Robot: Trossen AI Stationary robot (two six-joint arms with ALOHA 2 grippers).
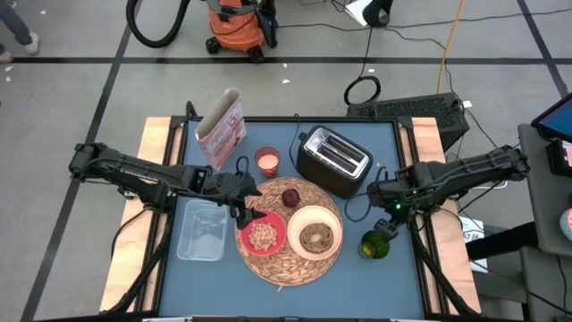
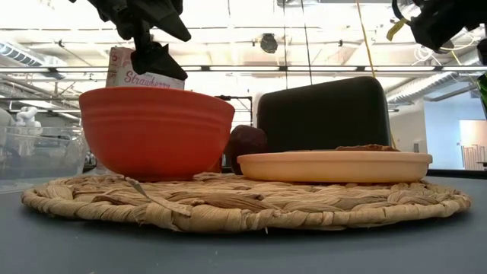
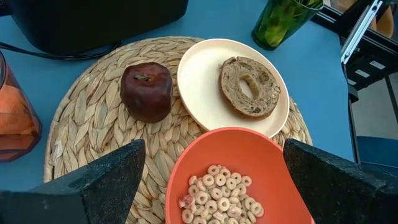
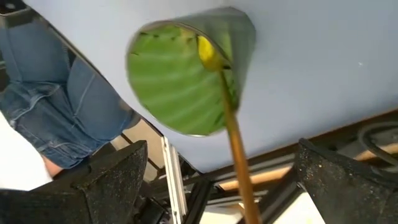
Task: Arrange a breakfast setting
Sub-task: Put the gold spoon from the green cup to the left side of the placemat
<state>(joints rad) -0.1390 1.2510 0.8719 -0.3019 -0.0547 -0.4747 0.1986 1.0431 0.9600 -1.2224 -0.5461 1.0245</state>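
Observation:
A round woven straw mat (image 1: 290, 259) lies mid-table. On it rest a red bowl (image 1: 262, 234) of cereal rings, a cream plate (image 1: 315, 217) carrying a browned round toast (image 3: 250, 87), and a dark red fruit (image 1: 290, 197). My left gripper (image 1: 244, 204) hangs open above the bowl's (image 3: 239, 174) left rim, with nothing between its fingers. A slim gold spoon (image 4: 236, 143) stands in a green cup (image 4: 186, 78), leaning on the rim. My right gripper (image 1: 391, 215) hovers open above that cup (image 1: 375, 244), its fingers on either side of the spoon handle and apart from it.
A black toaster (image 1: 332, 159), a cereal box (image 1: 222, 130) and a glass with pink contents (image 1: 267, 161) stand behind the mat. A clear plastic container (image 1: 201, 231) sits left of it. A person in jeans (image 4: 56, 106) sits by the table's front edge.

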